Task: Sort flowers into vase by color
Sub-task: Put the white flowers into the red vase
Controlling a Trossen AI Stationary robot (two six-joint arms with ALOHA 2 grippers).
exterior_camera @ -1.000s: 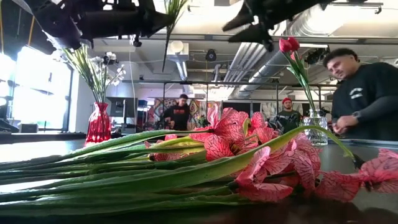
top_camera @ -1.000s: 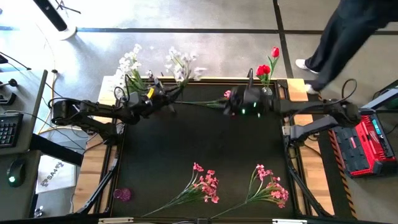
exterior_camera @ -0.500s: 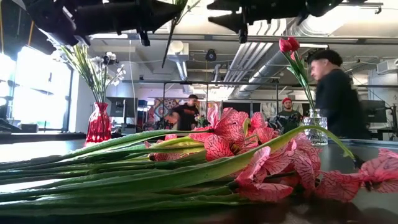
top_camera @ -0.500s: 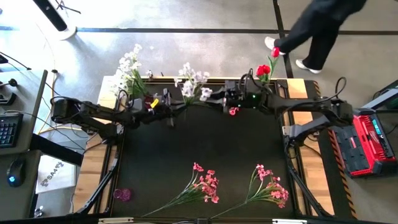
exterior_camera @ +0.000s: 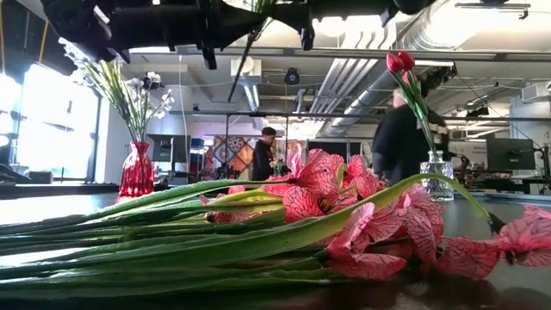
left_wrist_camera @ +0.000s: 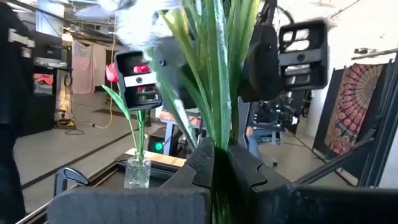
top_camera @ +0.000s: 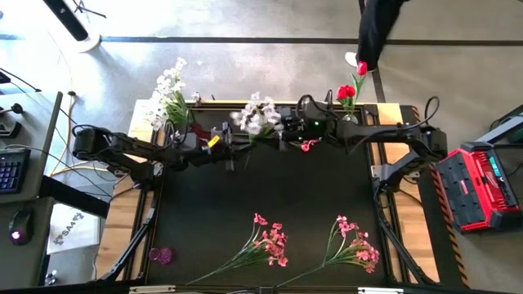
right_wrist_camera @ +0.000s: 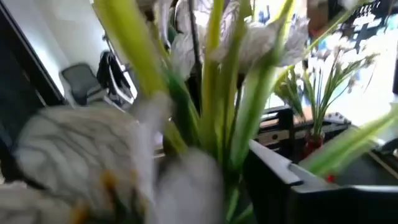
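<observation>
My left gripper (top_camera: 234, 144) is shut on a white-blossom spray (top_camera: 257, 117) and holds it above the table's far middle. My right gripper (top_camera: 283, 135) meets it from the right, open; its fingers (left_wrist_camera: 261, 62) stand on either side of the spray's stems and leaves. More white flowers stand in a red vase (exterior_camera: 136, 172) at the far left. Red tulips (top_camera: 350, 88) stand in a clear vase (exterior_camera: 437, 176) at the far right. Two pink sprays (top_camera: 270, 242) (top_camera: 357, 247) lie flat near the front edge. A small pink bloom (top_camera: 308, 145) shows just below the right gripper. My left gripper pinches the spray's bundle of green stems (left_wrist_camera: 215, 134) between its two fingers, which come about level from the table's left and lie across the stems. The spray stands roughly upright, blossoms above. Its stem end (exterior_camera: 243, 65) hangs below, clear of the table. My right gripper: I cannot tell whether its fingers touch the spray.
People stand and walk beyond the table's far edge. A red case (top_camera: 478, 188) sits off the table's right side, a keyboard (top_camera: 10, 170) off its left. The dark mat (top_camera: 261, 192) between the arms and the pink sprays is bare.
My left gripper has carried the white spray toward the table's right, and the blossoms have swung right and nearer. My right gripper has gone toward the table's left until it reached the spray. A person behind the table has walked off to the left.
</observation>
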